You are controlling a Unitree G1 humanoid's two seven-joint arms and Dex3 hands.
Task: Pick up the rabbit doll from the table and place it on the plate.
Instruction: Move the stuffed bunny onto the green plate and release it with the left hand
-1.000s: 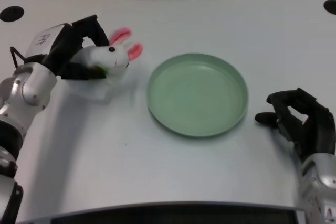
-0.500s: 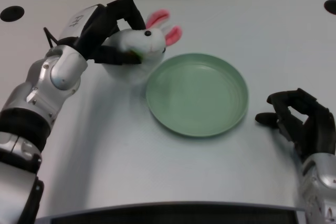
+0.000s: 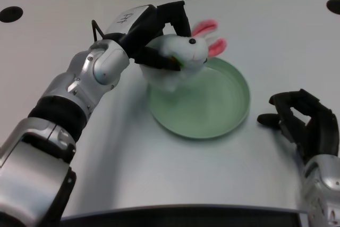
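My left hand (image 3: 154, 33) grips a white rabbit doll (image 3: 183, 57) with pink ears and a black eye. The doll hangs in the air over the left part of the green plate (image 3: 223, 104), its ears pointing right. The black fingers wrap the doll's back and top, and its underside hangs in view below them. The plate lies flat on the white table in the middle of the head view.
My right hand (image 3: 303, 120) rests on the table just right of the plate. Dark round holes sit in the table's far corners (image 3: 11, 14). The table's near edge curves along the bottom of the view.
My left arm has carried the rabbit doll to the right, from beside the plate's left rim to above the plate. The right hand has not moved.
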